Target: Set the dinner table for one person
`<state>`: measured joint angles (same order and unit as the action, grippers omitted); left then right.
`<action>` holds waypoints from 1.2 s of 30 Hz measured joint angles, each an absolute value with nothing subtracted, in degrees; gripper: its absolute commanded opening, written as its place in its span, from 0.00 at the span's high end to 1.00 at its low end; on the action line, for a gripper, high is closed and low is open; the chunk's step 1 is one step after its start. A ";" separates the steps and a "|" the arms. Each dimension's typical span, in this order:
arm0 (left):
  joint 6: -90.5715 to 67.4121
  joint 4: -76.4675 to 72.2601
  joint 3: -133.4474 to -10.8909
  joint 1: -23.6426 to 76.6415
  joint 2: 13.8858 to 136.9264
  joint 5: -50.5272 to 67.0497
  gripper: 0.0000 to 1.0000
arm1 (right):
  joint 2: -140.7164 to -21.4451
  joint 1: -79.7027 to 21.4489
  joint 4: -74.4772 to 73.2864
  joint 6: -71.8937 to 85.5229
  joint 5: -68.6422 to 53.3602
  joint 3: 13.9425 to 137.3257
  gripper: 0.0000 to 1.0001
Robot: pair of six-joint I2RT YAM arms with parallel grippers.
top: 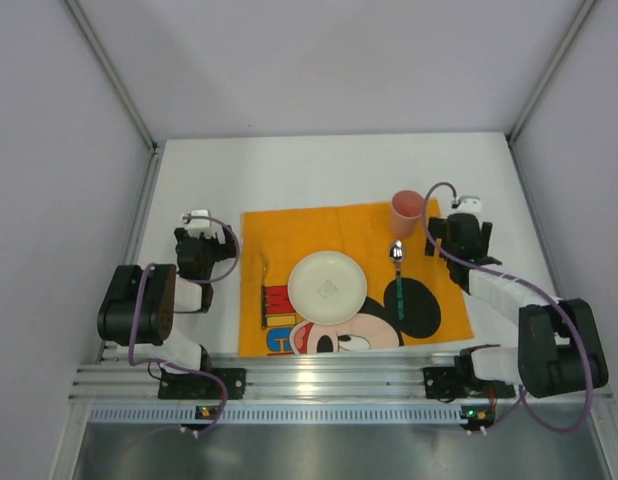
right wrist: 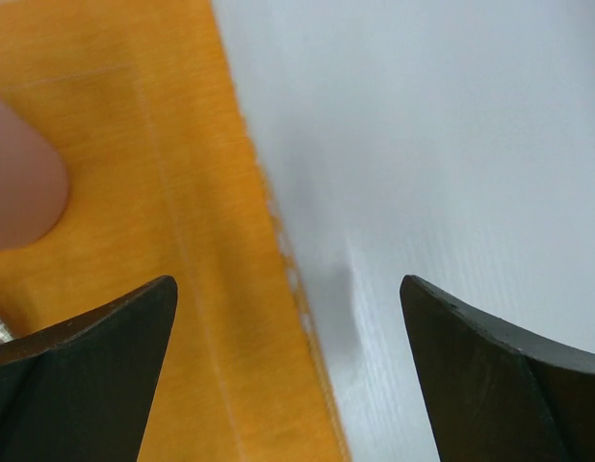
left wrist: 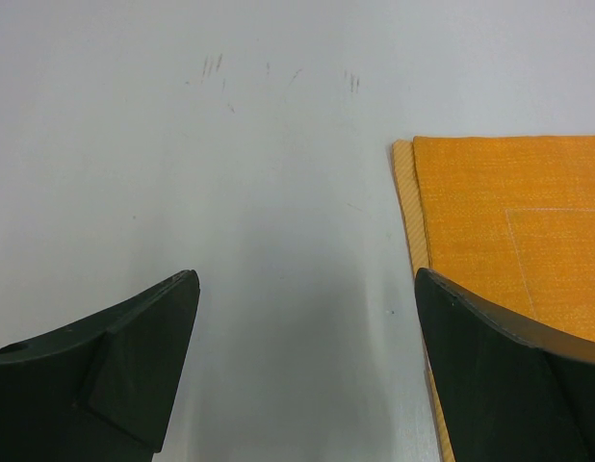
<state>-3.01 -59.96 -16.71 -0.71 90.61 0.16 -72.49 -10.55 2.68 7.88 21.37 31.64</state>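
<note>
The white dinner table (top: 319,170) carries an orange Mickey Mouse mat (top: 289,235). On the mat lie a white plate (top: 327,286) in the middle, a fork (top: 264,295) at its left, a spoon with a green handle (top: 398,275) at its right, and a pink cup (top: 407,211) at the far right corner. My left gripper (top: 204,222) is open and empty over bare table just left of the mat edge (left wrist: 413,212). My right gripper (top: 459,215) is open and empty over the mat's right edge (right wrist: 288,260), beside the cup (right wrist: 18,183).
A ribbed aluminium rail (top: 329,385) runs along the near edge by the arm bases. Grey walls with metal posts (top: 114,75) enclose the table on three sides. Bare tabletop lies beyond the mat (top: 329,165).
</note>
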 measured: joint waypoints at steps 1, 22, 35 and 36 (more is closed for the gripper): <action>-3.01 -59.96 -16.71 -0.71 90.61 0.16 0.01 | -72.90 -8.75 6.28 7.25 20.97 29.95 0.00; -3.01 -59.99 -16.71 -0.71 90.61 0.19 0.01 | -82.50 -1.45 56.80 0.27 6.79 14.81 0.00; -3.01 -59.99 -16.71 -0.71 90.61 0.16 0.01 | -82.78 -1.72 61.78 -1.45 5.91 14.24 0.00; -3.01 -59.99 -16.71 -0.71 90.61 0.16 0.01 | -82.78 -1.74 61.78 -1.48 5.91 14.24 0.00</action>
<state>-3.01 -59.99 -16.71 -0.71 90.61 0.16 -82.78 -1.74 61.78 -1.48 5.91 14.24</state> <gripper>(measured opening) 0.986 0.996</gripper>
